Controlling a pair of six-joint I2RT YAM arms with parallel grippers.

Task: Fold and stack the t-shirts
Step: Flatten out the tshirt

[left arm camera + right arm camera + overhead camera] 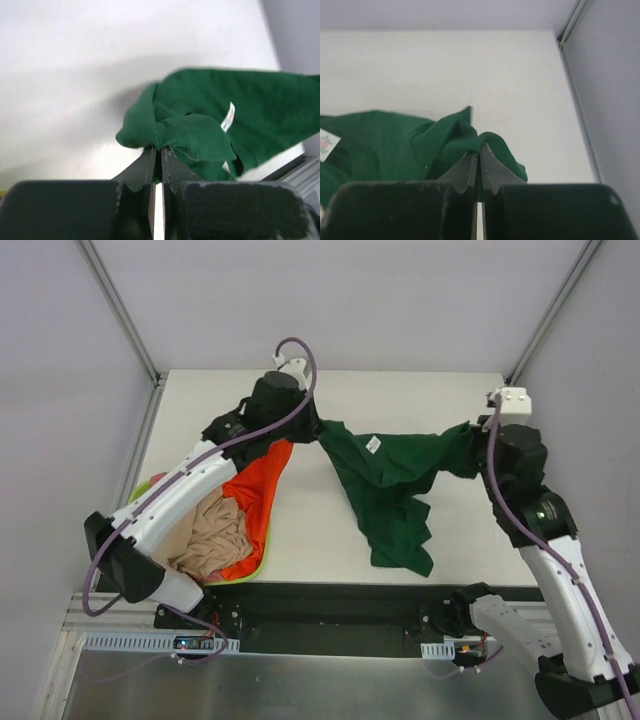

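A dark green t-shirt point(390, 485) strung between left tool point(161, 149) and right tool point(479, 150)
Each tool pinches a bunched edge of the cloth; the shirt's lower part droops onto the tabletop point(300, 530), right of the lime basket point(252, 573).

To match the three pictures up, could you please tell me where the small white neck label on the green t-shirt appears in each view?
Top external: the neck label lies near the centre, on the dark green t-shirt.
Left wrist: the label is right of centre, up-right of the left claw.
Right wrist: the label is at the far left edge, left of the right claw.
Shared landmark: the white table.
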